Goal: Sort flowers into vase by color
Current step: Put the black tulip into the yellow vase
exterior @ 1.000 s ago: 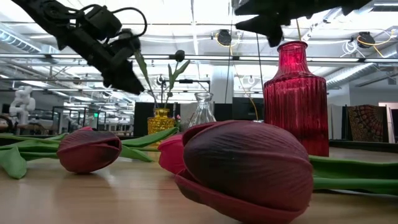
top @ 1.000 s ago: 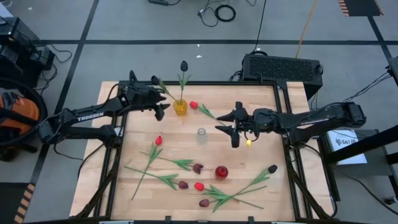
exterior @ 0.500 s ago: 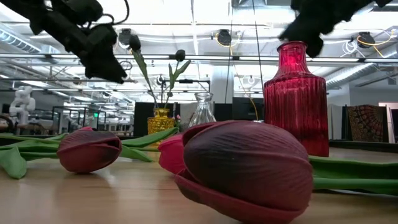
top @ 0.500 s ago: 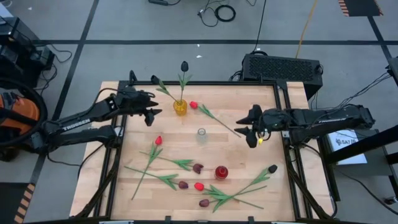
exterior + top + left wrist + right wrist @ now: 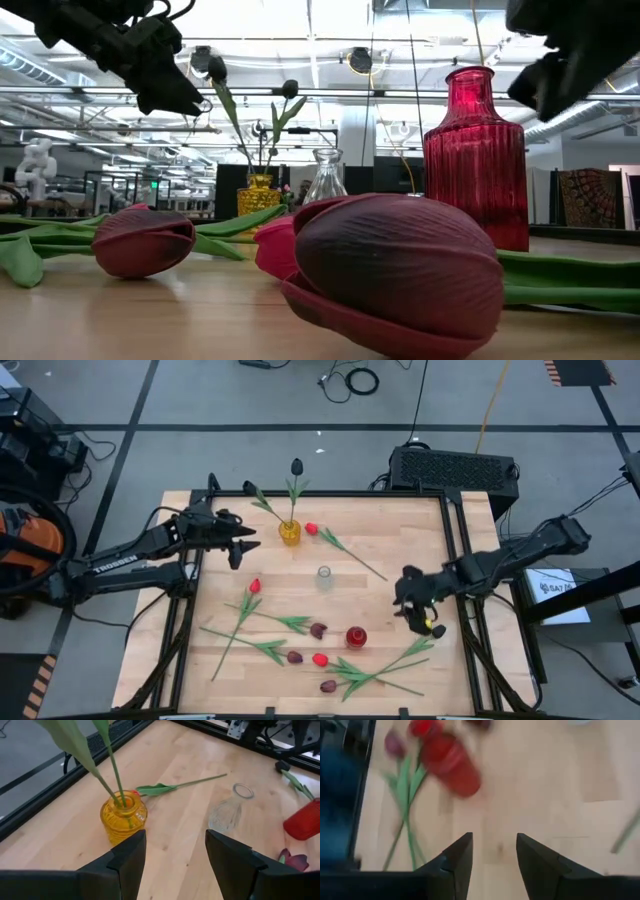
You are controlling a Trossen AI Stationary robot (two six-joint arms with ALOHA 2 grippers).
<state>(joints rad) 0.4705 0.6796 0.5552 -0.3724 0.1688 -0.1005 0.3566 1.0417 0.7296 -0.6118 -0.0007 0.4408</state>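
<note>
A yellow vase (image 5: 290, 533) at the table's far middle holds two near-black tulips (image 5: 296, 465) by their stems. My left gripper (image 5: 238, 550) hovers open to its left, with nothing between its fingers (image 5: 175, 840). A clear vase (image 5: 323, 573) stands mid-table and a red vase (image 5: 356, 637) nearer the front. Red and maroon tulips (image 5: 318, 630) lie flat around the red vase, and one red tulip (image 5: 311, 529) lies beside the yellow vase. My right gripper (image 5: 412, 615) hangs open above the wood right of the red vase (image 5: 451, 762), pointing steeply down.
A black frame rail (image 5: 462, 560) runs along the table's edges. Green stems and leaves (image 5: 385, 670) spread across the near part of the table. Bare wood (image 5: 400, 530) lies at the far right. A black box (image 5: 455, 468) sits behind the far edge.
My left gripper has drawn back from the yellow vase toward the table's left edge. My right gripper has swung from beside the clear vase toward the right and then the near edge, tipping downward over the spot right of the red vase.
</note>
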